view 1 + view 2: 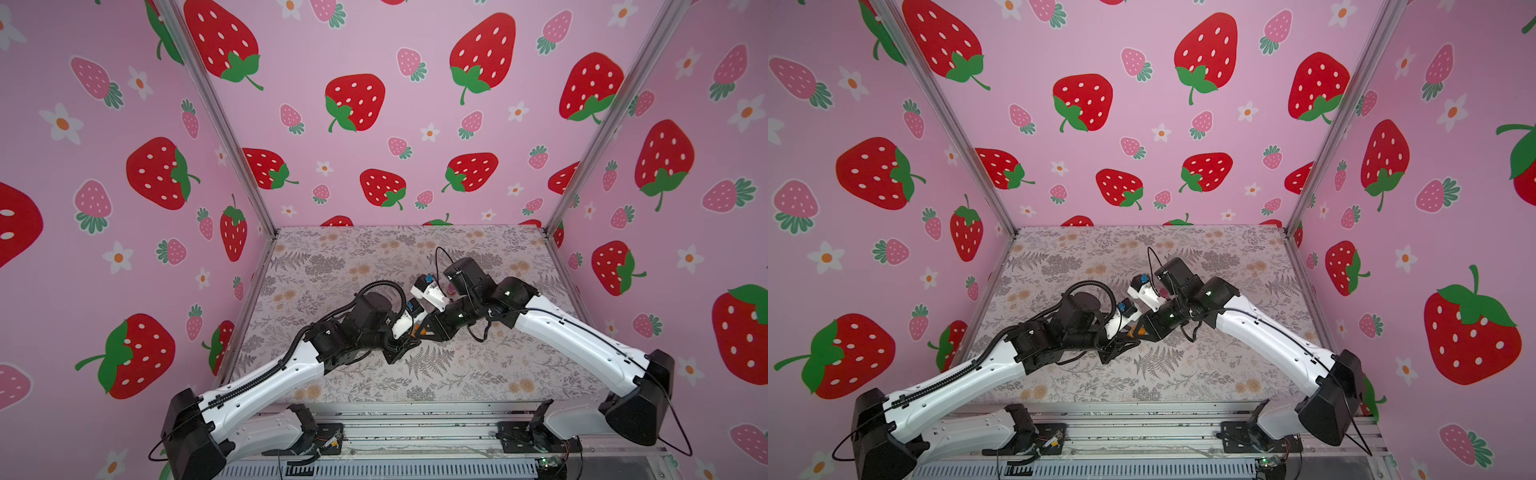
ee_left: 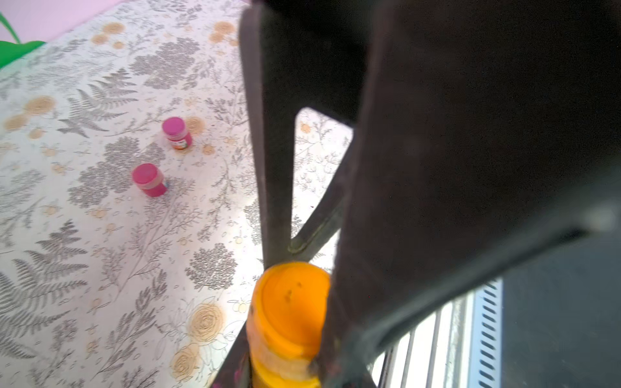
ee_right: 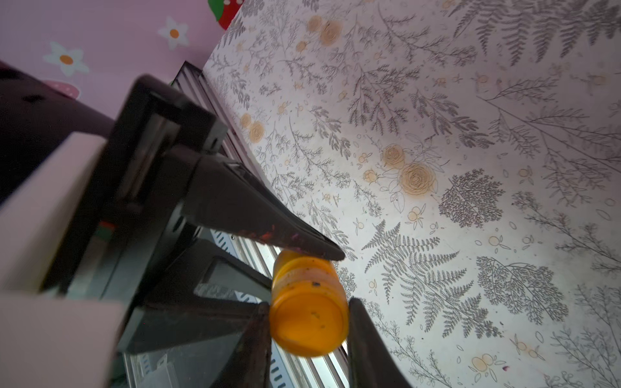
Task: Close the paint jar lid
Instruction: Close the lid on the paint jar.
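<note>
An orange paint jar [image 1: 417,331] [image 1: 1137,331] hangs above the floral table, held between my two grippers, which meet tip to tip. In the right wrist view my right gripper [image 3: 309,331] is shut on the jar's lid [image 3: 309,322], one finger on each side of it. My left gripper [image 2: 285,376] is shut on the jar's body [image 2: 285,378], beyond a pale band under the lid [image 2: 292,302]. A left fingertip [image 3: 322,250] lies against the jar's far end. In both top views the arms hide most of the jar.
Two closed pink paint jars [image 2: 177,132] [image 2: 149,179] stand on the table [image 1: 332,266] behind the right wrist; one peeks out [image 1: 451,289]. Pink strawberry walls close in three sides. A metal rail [image 1: 415,428] runs along the front edge.
</note>
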Controlling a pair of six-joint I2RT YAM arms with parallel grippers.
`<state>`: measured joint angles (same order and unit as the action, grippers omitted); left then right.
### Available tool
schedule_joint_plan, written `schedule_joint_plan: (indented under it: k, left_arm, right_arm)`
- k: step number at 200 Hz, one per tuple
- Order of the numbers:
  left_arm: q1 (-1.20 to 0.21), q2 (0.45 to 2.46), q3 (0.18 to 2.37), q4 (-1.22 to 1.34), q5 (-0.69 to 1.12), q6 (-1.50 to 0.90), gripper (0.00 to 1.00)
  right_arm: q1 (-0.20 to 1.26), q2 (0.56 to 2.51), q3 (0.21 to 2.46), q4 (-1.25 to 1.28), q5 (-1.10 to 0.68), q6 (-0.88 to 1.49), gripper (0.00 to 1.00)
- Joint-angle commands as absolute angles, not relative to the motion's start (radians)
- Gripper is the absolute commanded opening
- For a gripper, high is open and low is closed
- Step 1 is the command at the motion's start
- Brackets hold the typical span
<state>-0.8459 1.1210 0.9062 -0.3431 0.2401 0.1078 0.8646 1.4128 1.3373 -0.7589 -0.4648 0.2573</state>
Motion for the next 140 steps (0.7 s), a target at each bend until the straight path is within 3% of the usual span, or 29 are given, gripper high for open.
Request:
schedule_joint_plan:
  k: [1,72,140]
  left_arm:
    - [-0.857,1.135,0.962,0.232,0.079,0.147,0.00]
    - [-0.870,1.109,0.914,0.271,0.126,0.147,0.00]
    - [-0.866,1.040,0.839,0.208,0.195,0.110,0.00]
  right_arm:
    - [1.006,1.471,1.300,-0.631,-0.629,0.469,0.27]
    - [1.014,1.516,1.347,-0.660,-0.612,0.532,0.28]
    - [0.911,1.429,1.368,-0.773,-0.564,0.502,0.27]
